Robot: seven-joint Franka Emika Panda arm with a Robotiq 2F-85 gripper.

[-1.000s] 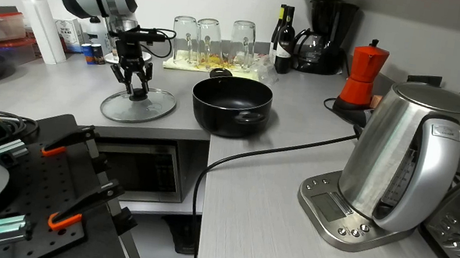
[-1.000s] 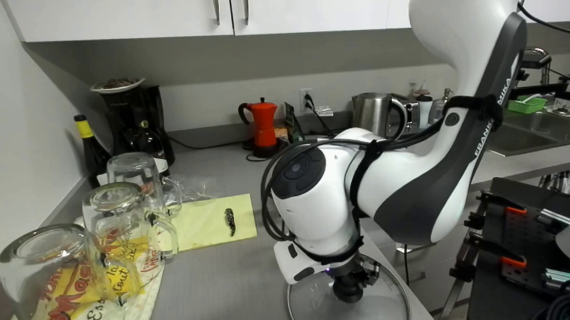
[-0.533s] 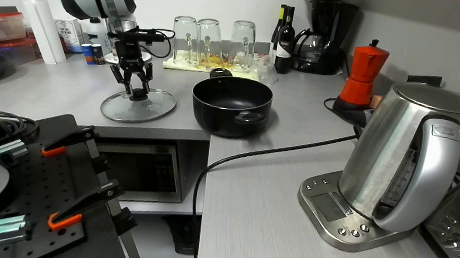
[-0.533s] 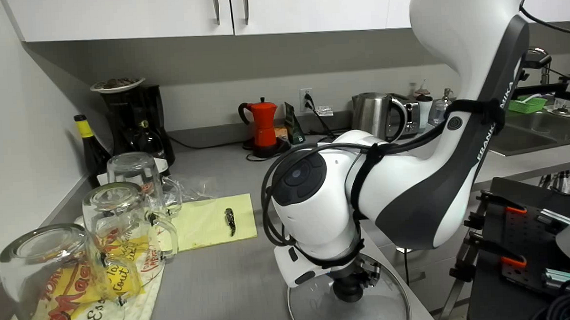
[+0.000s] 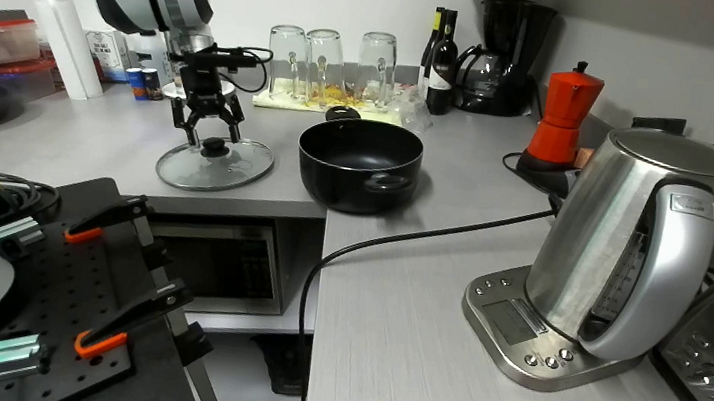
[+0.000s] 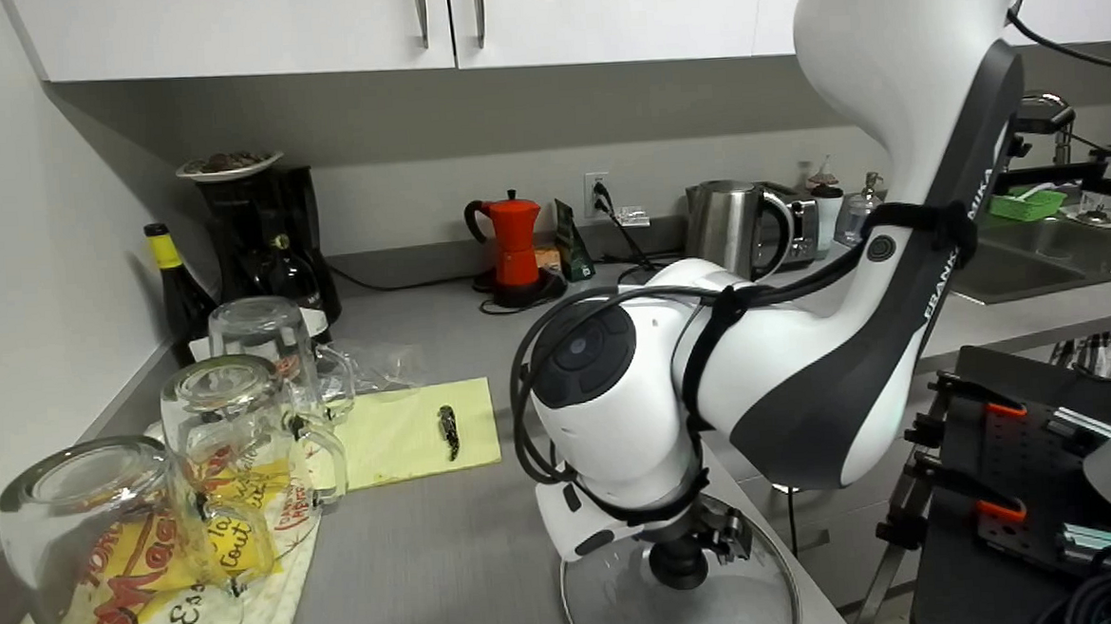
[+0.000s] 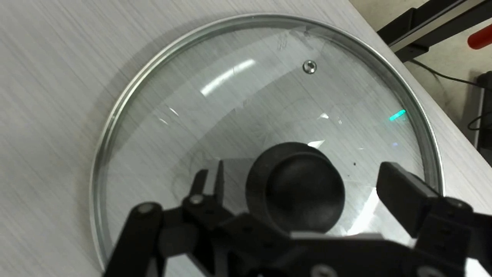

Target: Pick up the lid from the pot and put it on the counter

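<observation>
The glass lid lies flat on the grey counter, close to its front edge and beside the pot. In the wrist view the lid fills the middle, and its black knob stands between my fingers with a gap on each side. My gripper is open, low over the lid, straddling the knob without gripping it. The black pot stands uncovered and upright to one side; its inside looks dark and bare. In an exterior view the arm covers part of the lid.
Upturned glass mugs stand on a yellow cloth behind the pot. A steel kettle with a black cord crosses the side counter. The red moka pot and bottles are farther back. The counter's front edge runs close by the lid.
My gripper has opened: the fingers that were shut on the knob have spread apart from it. The lid stays in place on the counter; the arm has barely shifted.
</observation>
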